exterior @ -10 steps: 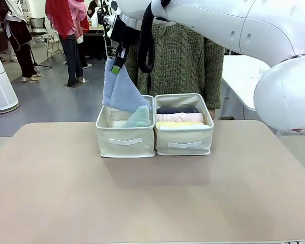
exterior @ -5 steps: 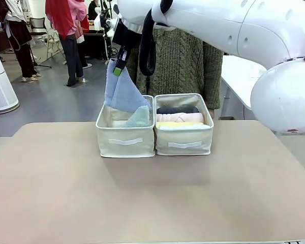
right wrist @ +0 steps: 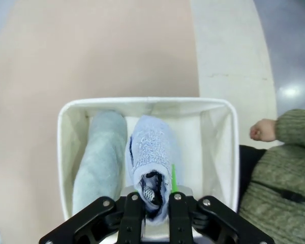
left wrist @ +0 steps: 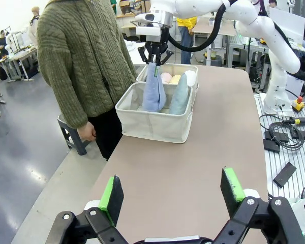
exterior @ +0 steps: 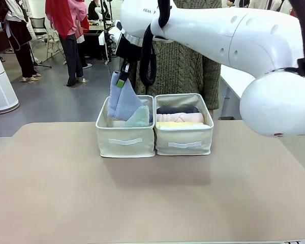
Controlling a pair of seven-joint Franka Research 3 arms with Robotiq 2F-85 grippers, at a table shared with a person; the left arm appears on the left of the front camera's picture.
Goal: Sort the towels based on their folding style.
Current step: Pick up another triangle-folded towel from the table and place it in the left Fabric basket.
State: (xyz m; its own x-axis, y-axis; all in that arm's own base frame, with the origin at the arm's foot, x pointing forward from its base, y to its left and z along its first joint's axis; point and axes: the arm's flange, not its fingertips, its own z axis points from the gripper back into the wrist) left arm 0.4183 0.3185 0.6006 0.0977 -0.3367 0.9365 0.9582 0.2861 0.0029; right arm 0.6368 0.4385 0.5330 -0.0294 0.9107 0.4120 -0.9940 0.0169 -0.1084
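Observation:
My right gripper (exterior: 123, 77) is shut on the tip of the periwinkle blue cone-folded towel (exterior: 123, 99), whose lower part hangs inside the left beige bin (exterior: 125, 139). The right wrist view looks straight down on that blue towel (right wrist: 151, 152), pinched between the fingers. Beside it in the same bin lies the pale teal cone towel (exterior: 139, 118) (right wrist: 97, 157). The right bin (exterior: 183, 140) holds rolled towels: dark grey (exterior: 177, 109), pink (exterior: 180, 117) and yellow (exterior: 179, 124). My left gripper (left wrist: 172, 190) stands open over the table's side edge, nothing between its fingers.
A person in a green knitted sweater (exterior: 185, 61) stands right behind the bins, one hand (right wrist: 262, 130) close to the left bin's far wall. Bare tabletop (exterior: 152, 193) stretches in front of the bins. Other people stand far back at the left.
My right gripper has come down and slightly right with the blue towel, so the towel now sits deeper in the left bin.

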